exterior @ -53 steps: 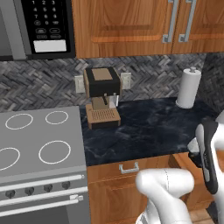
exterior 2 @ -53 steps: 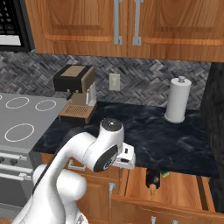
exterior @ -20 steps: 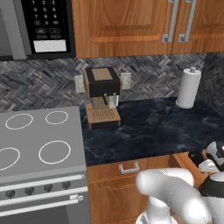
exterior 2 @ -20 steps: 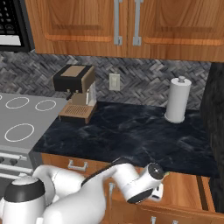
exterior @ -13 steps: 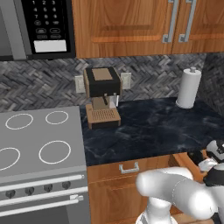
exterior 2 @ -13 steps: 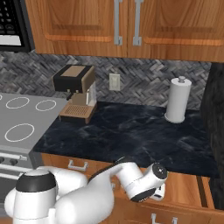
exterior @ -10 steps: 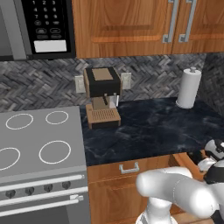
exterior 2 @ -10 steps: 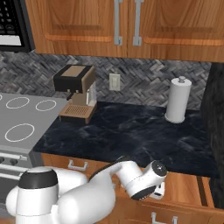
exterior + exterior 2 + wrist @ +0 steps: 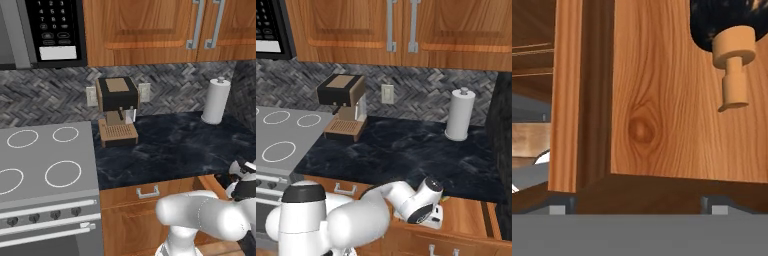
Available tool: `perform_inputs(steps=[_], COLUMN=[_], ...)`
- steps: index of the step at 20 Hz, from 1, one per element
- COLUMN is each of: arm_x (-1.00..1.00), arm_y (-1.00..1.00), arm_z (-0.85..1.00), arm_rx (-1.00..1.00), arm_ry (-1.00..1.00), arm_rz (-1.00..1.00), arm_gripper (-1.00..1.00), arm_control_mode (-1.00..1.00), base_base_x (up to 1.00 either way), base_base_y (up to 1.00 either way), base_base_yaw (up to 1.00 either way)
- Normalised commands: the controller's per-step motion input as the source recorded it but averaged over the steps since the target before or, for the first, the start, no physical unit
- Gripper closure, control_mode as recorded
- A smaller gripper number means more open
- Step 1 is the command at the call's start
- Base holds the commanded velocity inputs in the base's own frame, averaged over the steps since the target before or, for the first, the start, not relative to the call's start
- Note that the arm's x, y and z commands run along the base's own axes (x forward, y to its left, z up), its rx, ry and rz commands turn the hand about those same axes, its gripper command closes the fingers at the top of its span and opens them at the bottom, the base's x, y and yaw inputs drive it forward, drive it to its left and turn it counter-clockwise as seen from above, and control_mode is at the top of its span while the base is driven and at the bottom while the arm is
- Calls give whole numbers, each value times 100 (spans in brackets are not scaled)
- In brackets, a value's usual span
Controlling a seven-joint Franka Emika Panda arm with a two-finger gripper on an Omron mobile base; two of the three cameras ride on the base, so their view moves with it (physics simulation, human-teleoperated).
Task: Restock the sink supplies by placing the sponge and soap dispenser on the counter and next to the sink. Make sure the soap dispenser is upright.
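While tool [image 9: 431, 216] hangs in open drawer [image 9: 466, 217], jaw state unclear.
Soap dispenser [image 9: 729, 45] lies sideways; off-centre grasp could tip it.

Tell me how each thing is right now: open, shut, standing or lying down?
Drawer: pulled open below the counter.
Soap dispenser: lying in the drawer, pump end showing.
Gripper: down in the drawer, jaws apart.
Paper-towel roll: standing upright.
Upper cabinets: shut.

Soap dispenser [image 9: 728, 30] dark, orange pump; counter [image 9: 170, 145] blue-black marbled.
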Motion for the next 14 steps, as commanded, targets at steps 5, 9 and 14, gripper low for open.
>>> perform_inputs(steps=[5,9,14], arm_x=[-95,-100,-95], arm_y=[0,-1,-1], arm_z=[-35,-4,11], arm_rx=[0,0,0], arm_ry=[6,-1,-6], arm_rz=[1,0,0], arm_gripper=[-100,-100,-100], arm_control_mode=[-100,-100,-100], base_base_x=[0,0,0], base_base_y=[0,0,0], base_base_yaw=[0,0,0])
